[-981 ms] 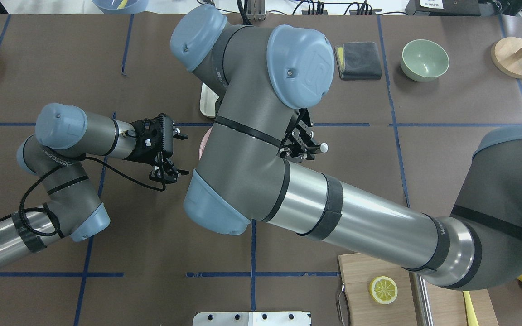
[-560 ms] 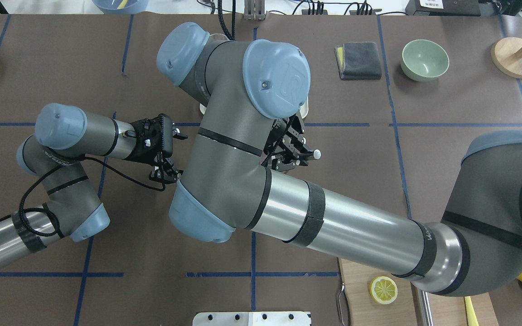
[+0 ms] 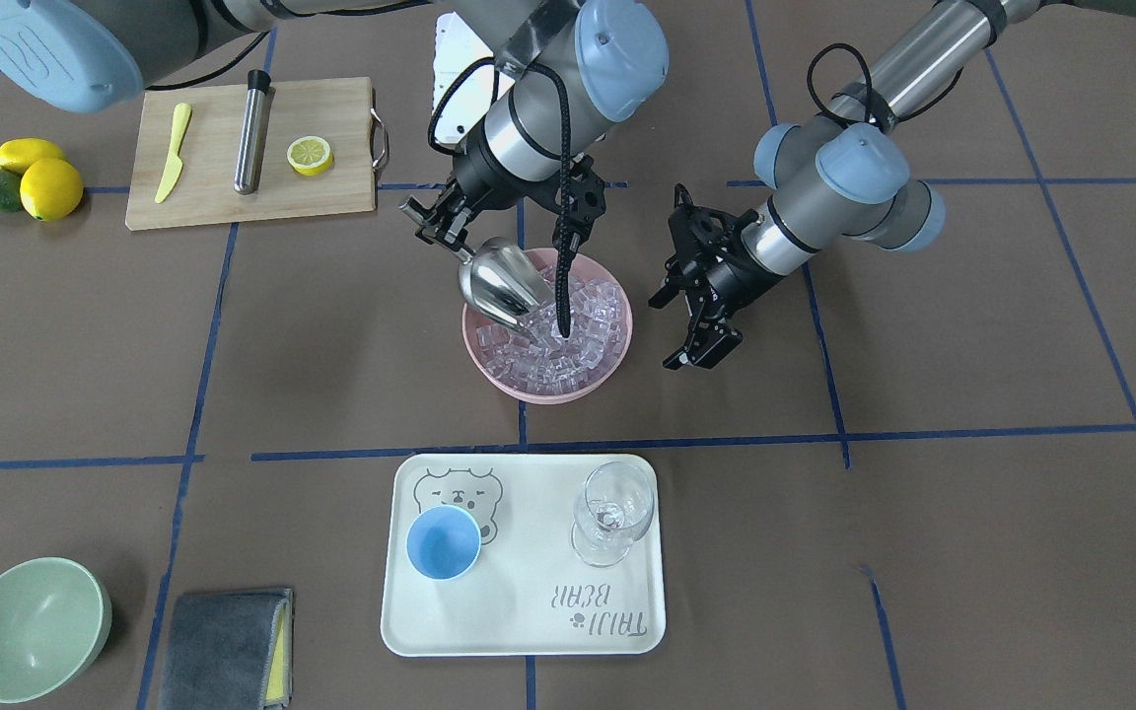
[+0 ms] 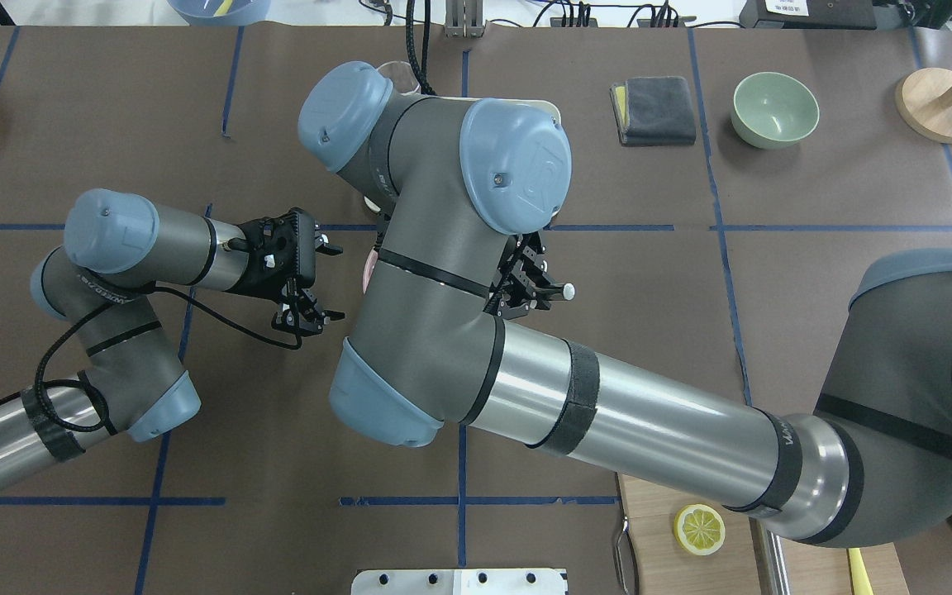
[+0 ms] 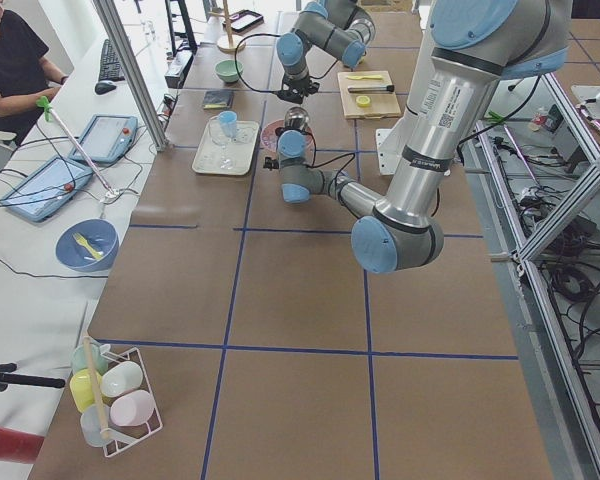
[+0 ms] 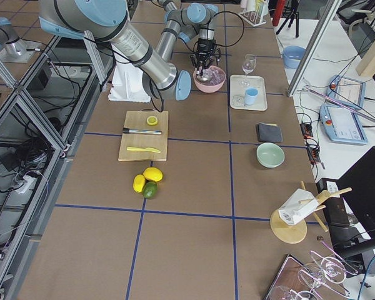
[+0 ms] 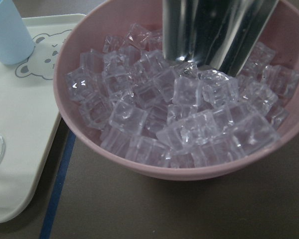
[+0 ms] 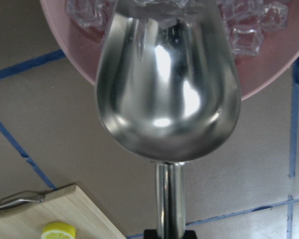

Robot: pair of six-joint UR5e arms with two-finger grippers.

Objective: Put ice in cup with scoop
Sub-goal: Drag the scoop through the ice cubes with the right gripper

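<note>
The steel scoop point(image 3: 501, 283) is tilted tip-down, with its front edge in the ice point(image 3: 568, 335) that fills a pink bowl point(image 3: 617, 355). My right gripper point(image 3: 448, 237) is shut on the scoop's short handle. In the right wrist view the scoop's trough point(image 8: 167, 94) looks empty, with ice point(image 8: 244, 30) at its lip. The light-blue cup point(image 3: 443, 542) stands empty on a white tray point(image 3: 529, 631), apart from the bowl. My left gripper point(image 3: 701, 340) is open and empty beside the bowl. Its wrist view shows the ice point(image 7: 189, 114), the scoop point(image 7: 219, 30) and the cup point(image 7: 7, 30).
A clear wine glass point(image 3: 612, 511) stands on the tray beside the cup. A cutting board point(image 3: 331, 197) holds a lemon slice, a yellow knife and a steel tube. Lemons point(image 3: 50, 187), a green bowl point(image 3: 31, 628) and a grey cloth point(image 3: 223, 636) lie at the edges.
My right arm has moved down a little, carrying the scoop. My left arm has not moved.
</note>
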